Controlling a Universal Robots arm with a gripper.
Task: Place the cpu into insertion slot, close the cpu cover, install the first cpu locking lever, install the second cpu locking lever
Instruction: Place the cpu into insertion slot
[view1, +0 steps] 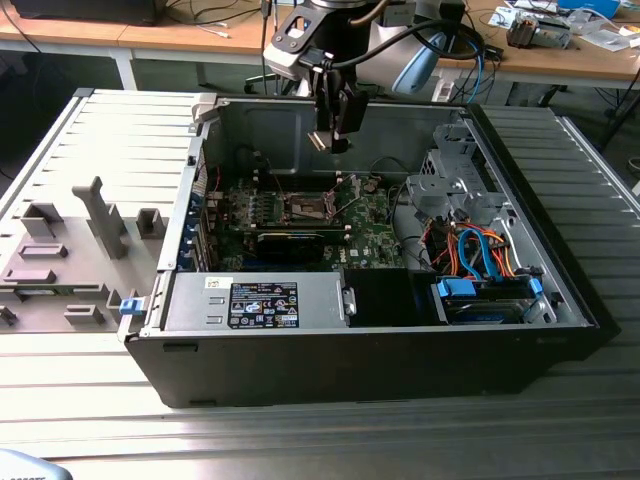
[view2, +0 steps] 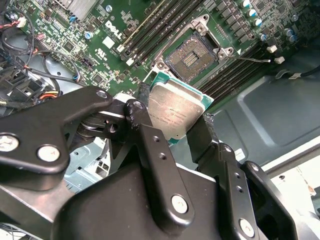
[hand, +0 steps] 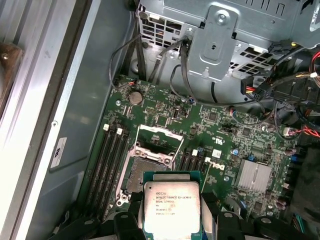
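My gripper (view1: 335, 138) hangs inside the open computer case, well above the green motherboard (view1: 370, 235). It is shut on the cpu (view2: 175, 112), a silvery square chip on a green base, clamped at two opposite edges between the black fingers (view2: 150, 137). The cpu (hand: 171, 207) hovers just off to one side of the insertion slot (hand: 145, 172), not touching it. The slot (view2: 191, 57) lies bare with its contact field showing. The cpu cover (hand: 159, 139) stands swung up at the slot's edge. A thin metal lever (view2: 250, 58) sticks out beside the slot.
Rows of narrow black memory slots (hand: 111, 160) flank the socket. A long black card (view1: 290, 240) lies in front of it. A metal drive cage (view1: 450, 190) with orange and blue cables (view1: 480, 255) fills the exterior view's right. The power supply (view1: 260, 300) sits at the front.
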